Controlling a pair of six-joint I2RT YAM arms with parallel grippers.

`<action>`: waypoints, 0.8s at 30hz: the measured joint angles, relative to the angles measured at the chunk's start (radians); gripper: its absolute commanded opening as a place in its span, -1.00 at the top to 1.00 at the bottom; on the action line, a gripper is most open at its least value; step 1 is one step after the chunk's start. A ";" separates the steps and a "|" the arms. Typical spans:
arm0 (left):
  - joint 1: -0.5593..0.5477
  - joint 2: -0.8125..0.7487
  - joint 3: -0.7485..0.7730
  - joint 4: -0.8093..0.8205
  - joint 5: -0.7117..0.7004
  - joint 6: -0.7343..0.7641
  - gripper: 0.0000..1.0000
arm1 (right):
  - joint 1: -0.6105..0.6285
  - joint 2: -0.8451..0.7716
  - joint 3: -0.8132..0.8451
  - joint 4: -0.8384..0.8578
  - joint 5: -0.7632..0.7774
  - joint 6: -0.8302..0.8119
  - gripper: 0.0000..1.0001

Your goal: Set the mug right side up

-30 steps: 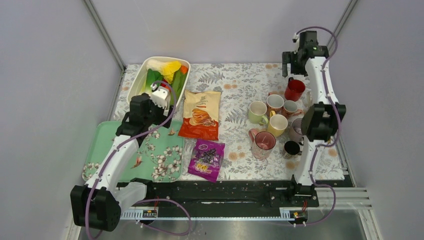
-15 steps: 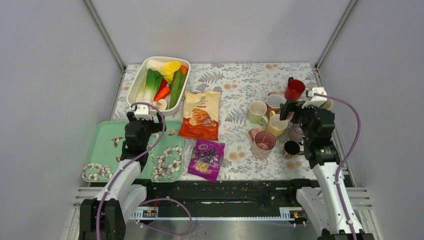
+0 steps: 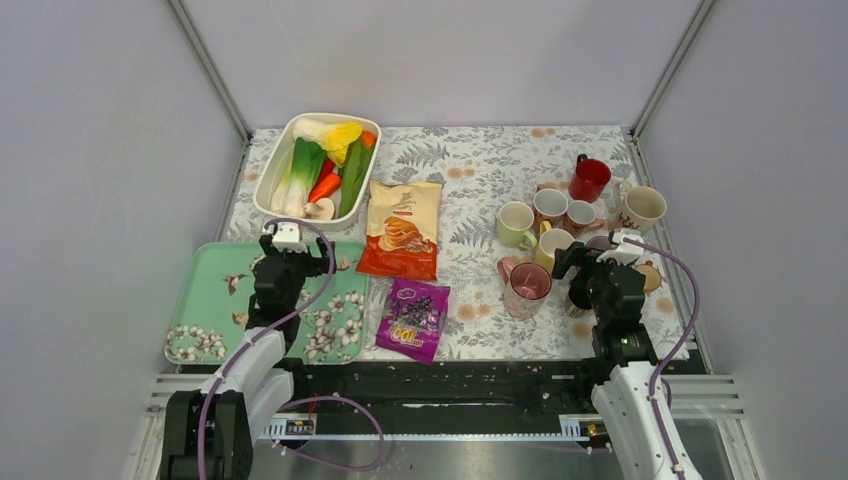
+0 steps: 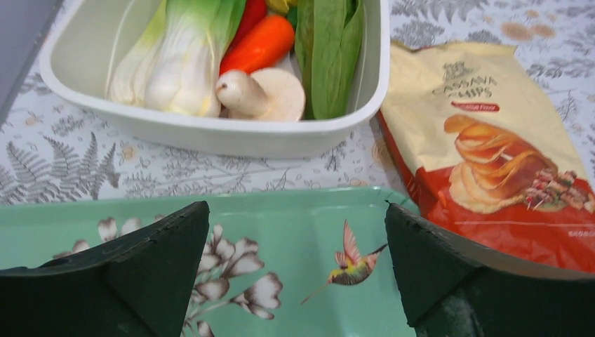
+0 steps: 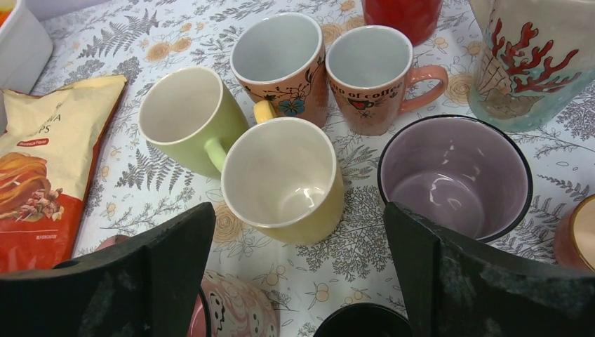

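Several mugs stand at the right of the table. All show open mouths except one: a pinkish mug [image 3: 651, 277] with its flat tan base up, at the right edge of the cluster, also at the right edge of the right wrist view [image 5: 579, 242]. My right gripper [image 3: 573, 262] [image 5: 298, 281] is open and empty, low over the mat, with a yellow mug [image 5: 284, 179] and a purple mug [image 5: 455, 175] just ahead and a pink marbled mug [image 5: 238, 309] and a black mug [image 5: 361, 323] below. My left gripper [image 3: 277, 262] [image 4: 295, 270] is open and empty over the green tray [image 4: 295, 210].
A white bowl of vegetables [image 3: 318, 160] stands at the back left. A chips bag [image 3: 403, 228] and a purple snack packet [image 3: 413, 318] lie mid-table. Green [image 3: 514, 224], floral [image 3: 549, 205], pink coffee [image 3: 581, 216], red [image 3: 589, 180] and coral-pattern [image 3: 642, 207] mugs crowd the right.
The right arm has drawn back toward the near edge. The right gripper came down from the far back to sit low among the near mugs; the left settled over the tray.
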 measured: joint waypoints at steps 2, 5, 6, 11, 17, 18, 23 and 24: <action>0.000 0.005 -0.021 0.004 -0.002 0.000 -0.98 | 0.000 -0.001 -0.010 0.015 0.005 0.008 -0.99; 0.001 -0.004 -0.047 0.002 -0.008 0.000 -0.98 | 0.000 0.000 -0.029 0.026 0.010 0.019 -0.99; 0.002 -0.013 -0.053 0.002 -0.011 0.000 -0.98 | 0.000 0.000 -0.035 0.025 0.014 0.021 -0.99; 0.007 -0.049 -0.070 0.016 -0.031 0.000 -0.98 | 0.000 0.002 -0.043 0.026 0.027 0.028 -0.99; 0.011 -0.046 -0.070 0.034 -0.045 0.000 -0.98 | 0.000 0.000 -0.043 0.025 0.034 0.030 -0.99; 0.011 -0.046 -0.070 0.036 -0.046 0.000 -0.98 | 0.000 -0.005 -0.043 0.025 0.038 0.031 -0.99; 0.011 -0.046 -0.070 0.038 -0.048 0.000 -0.98 | 0.000 -0.029 -0.045 0.025 0.058 0.032 -0.99; 0.015 -0.046 -0.070 0.039 -0.046 0.000 -0.98 | 0.000 -0.031 -0.045 0.025 0.059 0.032 -0.99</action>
